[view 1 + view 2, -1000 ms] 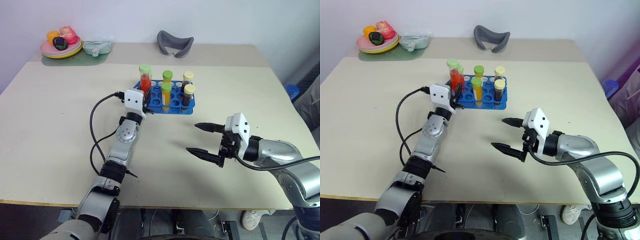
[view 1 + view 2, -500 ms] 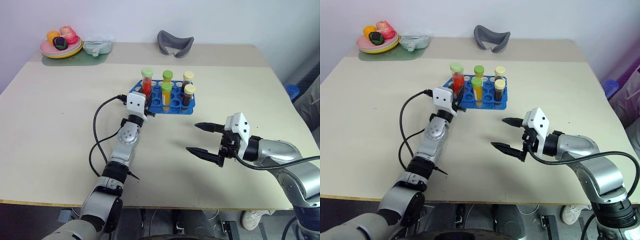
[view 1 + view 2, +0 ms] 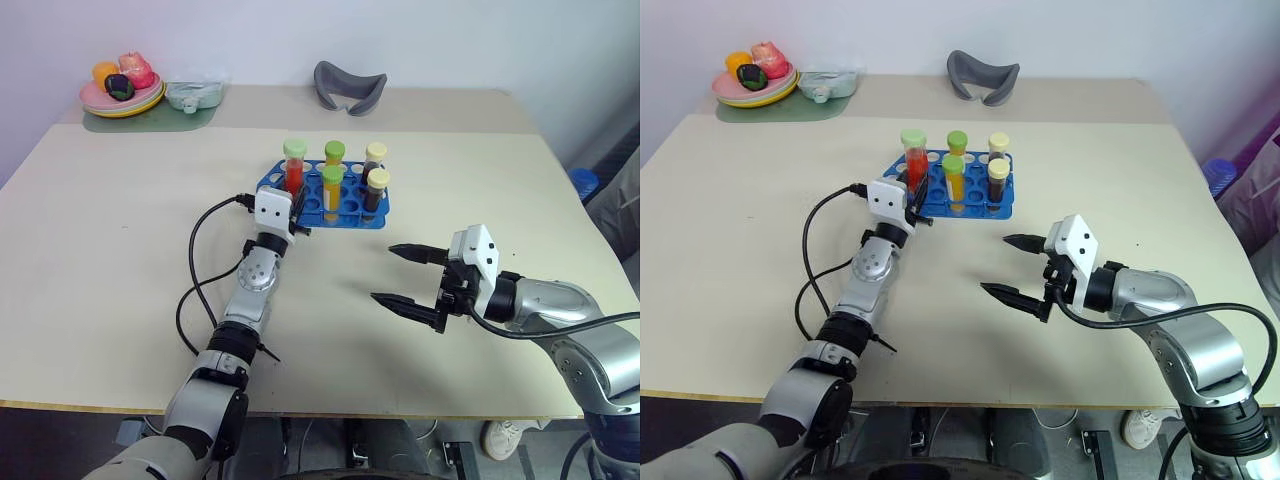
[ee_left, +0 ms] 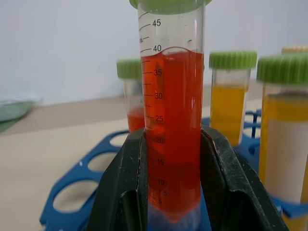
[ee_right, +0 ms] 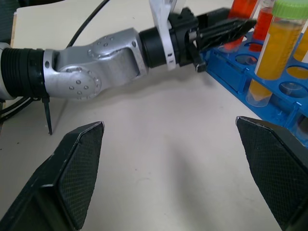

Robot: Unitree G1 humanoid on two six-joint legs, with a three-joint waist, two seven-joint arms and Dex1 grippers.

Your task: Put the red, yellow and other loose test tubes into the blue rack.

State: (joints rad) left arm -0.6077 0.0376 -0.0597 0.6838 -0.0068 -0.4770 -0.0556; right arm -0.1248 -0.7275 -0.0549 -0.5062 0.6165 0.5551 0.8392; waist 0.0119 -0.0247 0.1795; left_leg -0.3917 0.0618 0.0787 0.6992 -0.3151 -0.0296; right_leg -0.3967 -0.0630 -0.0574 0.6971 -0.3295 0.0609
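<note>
Two fingers of the left end effector point(image 4: 171, 192), clamped on the red tube point(image 4: 171, 120), leave its tip in view.

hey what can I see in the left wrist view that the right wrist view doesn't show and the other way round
Left wrist view alone: the red tube's printed scale, its liquid level, and its tip just above the blue rack, clamped between the left end effector's fingers.

Right wrist view alone: the left arm's silver forearm reaching to the rack from the side, bare table, and the right end effector's own two fingers wide apart, holding nothing.

Both: the red tube, a yellow tube with a green cap, and the rack's open holes.
</note>
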